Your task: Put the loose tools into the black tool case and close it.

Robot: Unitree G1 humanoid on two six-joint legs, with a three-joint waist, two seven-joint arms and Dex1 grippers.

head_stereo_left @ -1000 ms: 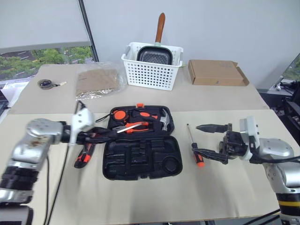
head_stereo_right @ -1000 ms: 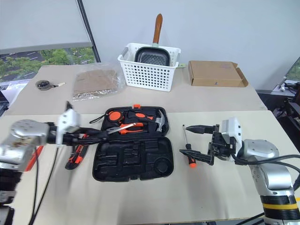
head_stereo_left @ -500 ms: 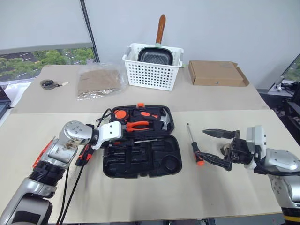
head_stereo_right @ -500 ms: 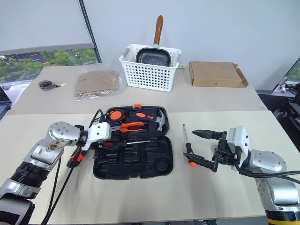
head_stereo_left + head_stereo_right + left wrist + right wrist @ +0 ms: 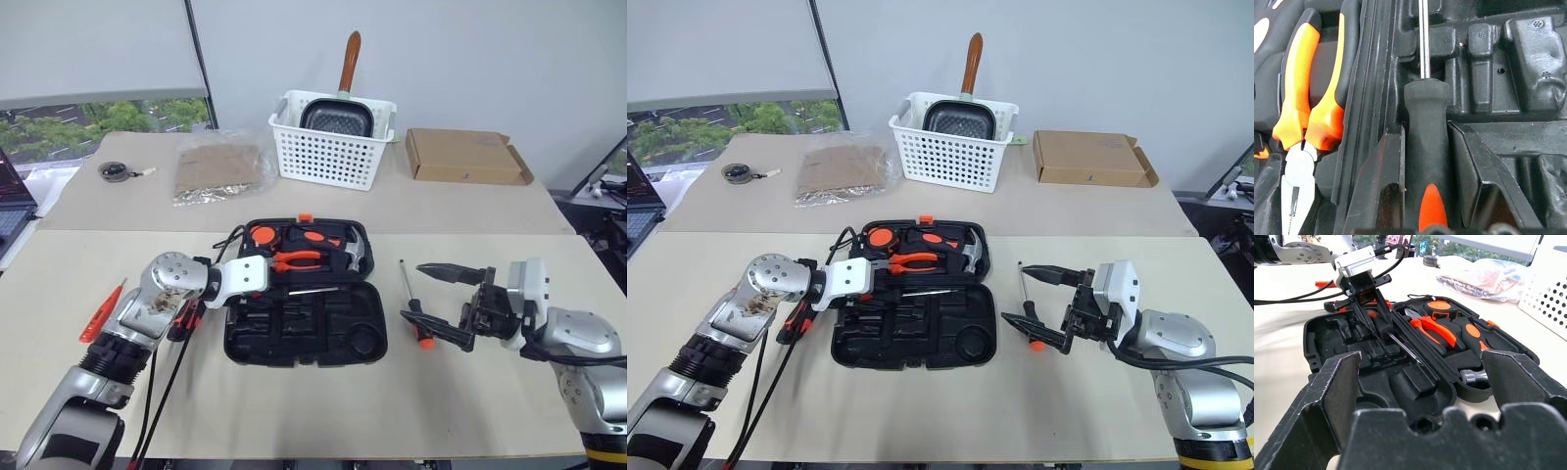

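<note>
The black tool case [image 5: 306,311] lies open on the table [image 5: 294,411], its lid half toward the far side holding the orange-handled pliers [image 5: 296,259] and the steel-headed hammer [image 5: 355,255], its moulded base half toward the robot. The left gripper [image 5: 257,293] reaches over the case's left end, and one long screwdriver [image 5: 1426,161] lies between its fingers [image 5: 1385,191]: in the left wrist view the black handle with its orange mark sits in the channel between the two pads, with a narrow gap visible on either side, so whether the jaws grip it or have just let go cannot be told. The steel shaft runs straight ahead of the fingertips along the base, just inside the hinge line, with the pliers lying beside it in the lid half. Between this gripper's arm and the case, a black-and-orange tool [image 5: 181,323] rests on the table close to the case's left edge, and farther out a slim red screwdriver [image 5: 101,312] lies alone. The right gripper [image 5: 443,302] hovers to the right of the case with its fingers spread wide and empty; the second long screwdriver [image 5: 409,304] lies on the table just at its fingertips, between them and the case.
</note>
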